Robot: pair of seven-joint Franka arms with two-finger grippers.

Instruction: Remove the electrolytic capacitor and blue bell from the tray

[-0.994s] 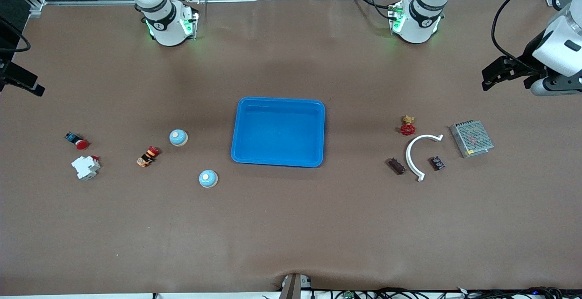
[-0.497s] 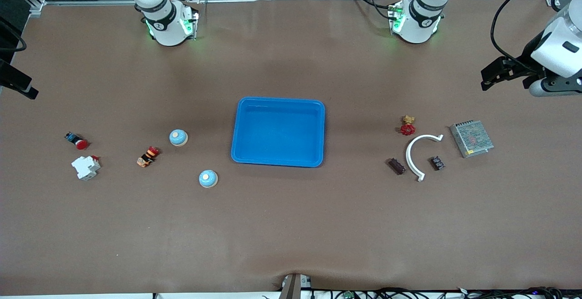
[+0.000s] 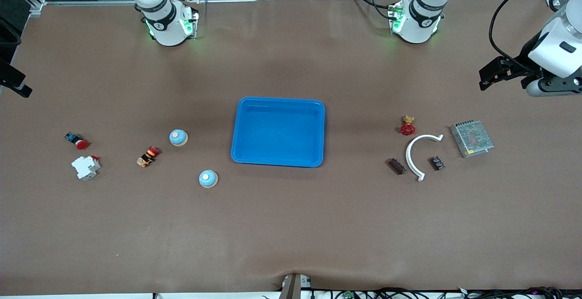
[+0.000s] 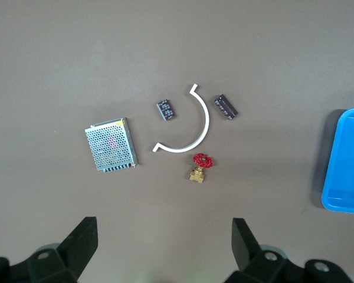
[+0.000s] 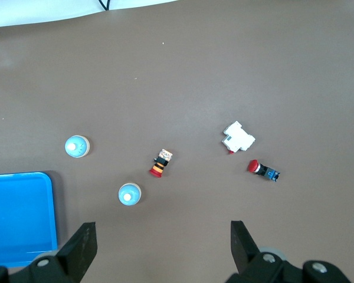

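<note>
Two light-blue bells (image 3: 178,137) (image 3: 208,178) stand toward the right arm's end of the table, beside the blue tray (image 3: 277,163). The right wrist view shows both bells (image 5: 130,194) (image 5: 77,146). Two small dark capacitor-like parts (image 3: 396,166) (image 3: 437,162) lie toward the left arm's end, on either side of a white arc; the left wrist view shows them too (image 4: 226,107) (image 4: 166,110). My left gripper (image 3: 491,74) (image 4: 164,242) hangs open and empty high over that end. My right gripper (image 3: 11,81) (image 5: 162,244) hangs open and empty at the table's edge, partly cut off in the front view.
Near the capacitors lie a white curved piece (image 3: 413,167), a red-handled brass valve (image 3: 408,126) and a metal mesh box (image 3: 471,138). Near the bells lie an orange-and-black part (image 3: 148,156), a white breaker (image 3: 85,167) and a red push button (image 3: 77,141).
The right gripper has drifted farther off the table's edge at its end. The left gripper has stayed in place. Nothing on the table has moved.
</note>
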